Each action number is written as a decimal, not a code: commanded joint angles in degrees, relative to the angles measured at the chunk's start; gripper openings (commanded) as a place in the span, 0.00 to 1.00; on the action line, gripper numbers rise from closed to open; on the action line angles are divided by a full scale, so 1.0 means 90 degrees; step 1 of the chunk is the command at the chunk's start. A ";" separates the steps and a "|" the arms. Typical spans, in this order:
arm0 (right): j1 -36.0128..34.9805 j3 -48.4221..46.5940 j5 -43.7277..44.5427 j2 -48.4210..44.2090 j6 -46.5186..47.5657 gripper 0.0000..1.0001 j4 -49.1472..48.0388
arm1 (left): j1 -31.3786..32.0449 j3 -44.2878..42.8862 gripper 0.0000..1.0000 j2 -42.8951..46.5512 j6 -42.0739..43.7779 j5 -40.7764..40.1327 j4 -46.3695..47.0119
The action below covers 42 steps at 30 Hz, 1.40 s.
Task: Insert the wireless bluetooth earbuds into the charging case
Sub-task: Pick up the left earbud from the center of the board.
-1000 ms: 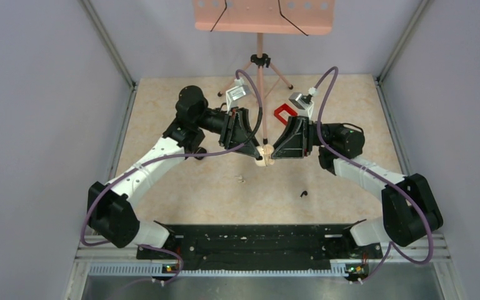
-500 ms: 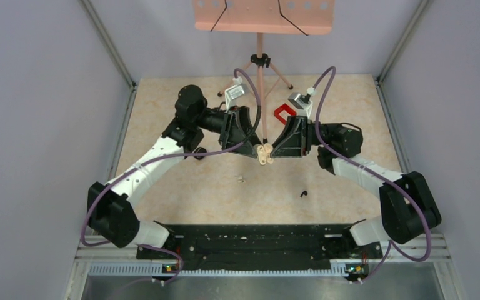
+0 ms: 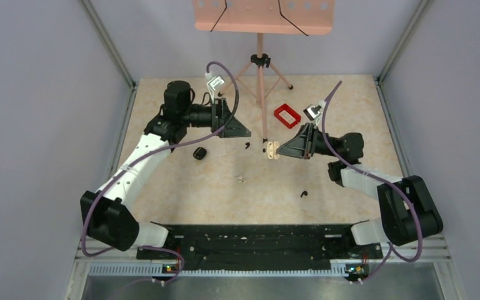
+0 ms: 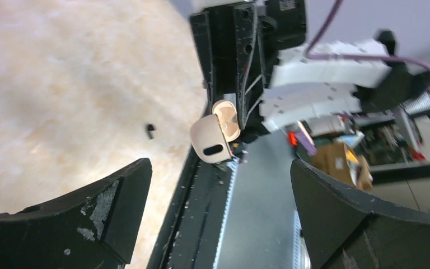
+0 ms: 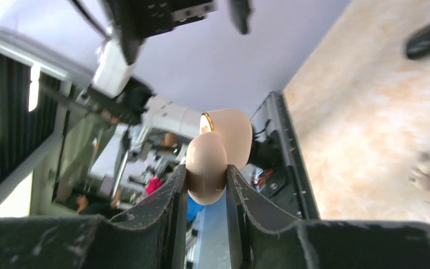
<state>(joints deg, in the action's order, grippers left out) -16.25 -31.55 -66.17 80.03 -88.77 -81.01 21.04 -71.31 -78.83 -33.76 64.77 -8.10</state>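
Note:
The charging case (image 3: 270, 150) shows as a small beige pebble with its hinged lid open. My right gripper (image 3: 277, 149) is shut on it and holds it above the middle of the table. In the right wrist view the case (image 5: 207, 157) sits pinched between both fingers of that gripper (image 5: 206, 175). My left gripper (image 3: 245, 131) stands open to its left, apart from it, and sees the case (image 4: 210, 140) beyond its own empty jaws (image 4: 221, 168). Two tiny black earbuds lie on the table: one (image 3: 247, 145) under the left gripper, one (image 3: 303, 194) nearer the front.
A black oval thing (image 3: 200, 153) lies on the table beside the left arm. The red tray (image 3: 287, 115) sits at the back right of centre. A tripod stand (image 3: 260, 62) rises at the far edge. A small pale bit (image 3: 240, 179) lies mid-table.
My left gripper opened, let go of the case and drew back to the left. The right gripper kept the case and shifted slightly right. The red tray is now uncovered.

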 commanded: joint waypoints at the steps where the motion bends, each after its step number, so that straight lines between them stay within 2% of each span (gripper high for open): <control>1: 0.0072 -0.0068 0.1438 -0.0860 0.3128 0.00 0.4414 | -0.0164 -0.0284 0.99 0.0241 0.0792 -0.1825 -0.1542; 3: 0.0061 -0.0392 0.2600 -0.1268 0.4471 0.00 0.6999 | -0.0160 -0.0252 0.99 0.0144 0.0678 -0.2773 -0.1771; 6: 0.0067 -0.0489 0.3824 -0.1669 0.4830 0.00 0.8189 | -0.0154 -0.0272 0.98 -0.0180 0.0578 -0.4077 -0.2266; 9: 0.0076 -0.0326 0.4555 -0.1969 0.4905 0.00 0.8775 | -0.0013 -0.0311 0.97 -0.0688 0.0458 -0.5014 -0.2606; 12: 0.0073 0.0008 0.4822 -0.2263 0.4801 0.00 0.8948 | 0.0318 -0.0320 0.97 -0.1094 0.0427 -0.6154 -0.2781; 17: 0.0069 0.0353 0.5249 -0.2880 0.4742 0.00 0.9518 | 0.0859 -0.0735 0.99 -0.2049 0.0628 -0.6843 -0.2941; 21: 0.0071 0.0307 0.5566 -0.3258 0.4918 0.00 1.0137 | 0.1184 -0.1099 0.99 -0.2667 0.0566 -0.8011 -0.2894; 23: 0.0073 0.0286 0.5629 -0.3369 0.4981 0.00 1.0341 | 0.1212 -0.1444 0.92 -0.3051 0.0367 -0.8244 -0.3114; 25: 0.0070 0.0294 0.5653 -0.3432 0.4998 0.00 1.0455 | 0.1231 -0.1796 0.81 -0.3379 0.0231 -0.8456 -0.3346; 27: 0.0072 0.0308 0.5650 -0.3464 0.4997 0.00 1.0517 | 0.1276 -0.1928 0.73 -0.3565 0.0080 -0.8666 -0.3336; 30: 0.0078 0.0254 0.5580 -0.3442 0.5024 0.00 1.0578 | 0.1328 -0.1958 0.69 -0.3767 0.0079 -0.8728 -0.3091; 39: 0.0073 0.0091 0.5599 -0.3444 0.5131 0.00 1.0711 | 0.1590 -0.2892 0.64 -0.4684 0.0406 -0.8632 -0.3292; 42: 0.0067 0.0113 0.5576 -0.3446 0.5138 0.00 1.0709 | 0.1605 -0.2980 0.58 -0.4852 0.0383 -0.8622 -0.3307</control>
<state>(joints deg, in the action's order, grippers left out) -15.88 -27.88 -16.27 49.84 -43.46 15.90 34.85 -95.09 -121.30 -31.14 -12.05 -37.45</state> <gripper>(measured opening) 0.263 0.618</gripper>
